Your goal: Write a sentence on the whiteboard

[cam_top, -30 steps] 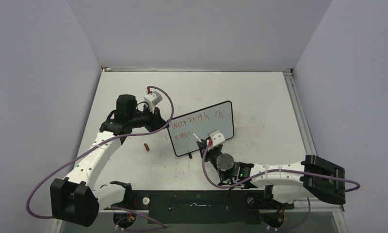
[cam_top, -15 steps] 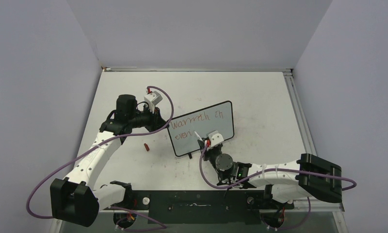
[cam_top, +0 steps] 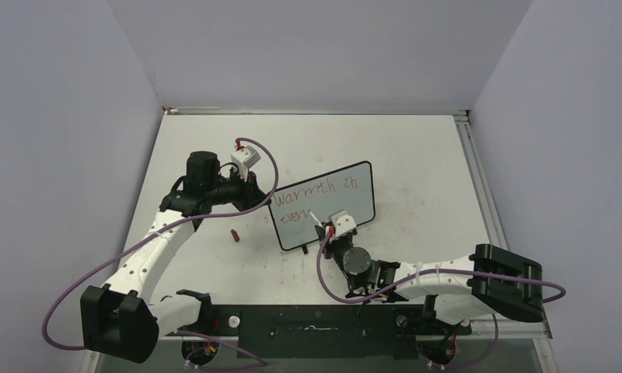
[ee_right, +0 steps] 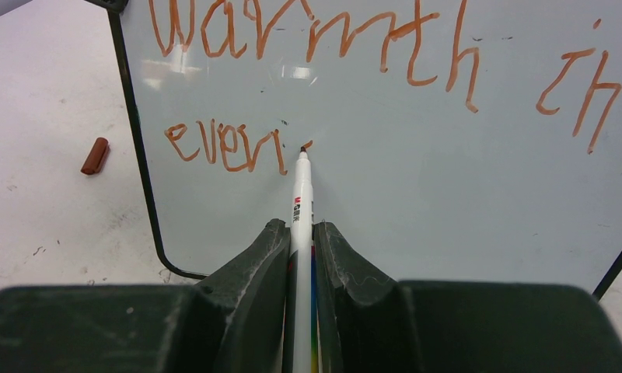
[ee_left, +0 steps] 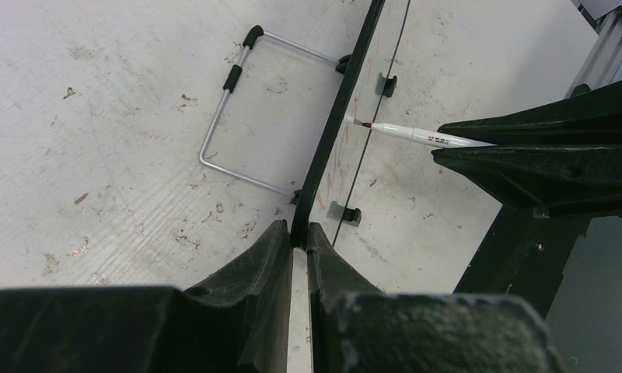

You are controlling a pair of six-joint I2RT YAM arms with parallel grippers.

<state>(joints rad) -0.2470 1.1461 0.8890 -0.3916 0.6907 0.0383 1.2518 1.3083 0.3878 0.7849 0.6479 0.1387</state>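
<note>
The whiteboard (cam_top: 329, 204) stands tilted mid-table, with a pale surface and a thin black frame. The sentence (ee_right: 316, 35) is red handwriting: "warmth in" above, "even" (ee_right: 222, 145) below. My left gripper (cam_top: 260, 196) is shut on the board's left frame edge (ee_left: 347, 85), and shows clamped there in the left wrist view (ee_left: 298, 233). My right gripper (ee_right: 300, 229) is shut on a white marker (ee_right: 301, 194). The marker's tip touches the board just right of "even", beside a small fresh red stroke. In the top view the right gripper (cam_top: 324, 231) is at the board's lower middle.
A red marker cap (cam_top: 233, 234) lies on the table left of the board; it also shows in the right wrist view (ee_right: 95, 155). The board's wire stand (ee_left: 230, 85) rests on the table behind it. Purple cables loop from both arms.
My right arm has shifted slightly left and toward the near edge, keeping the marker on the lower line. The left arm and the board have not moved.
</note>
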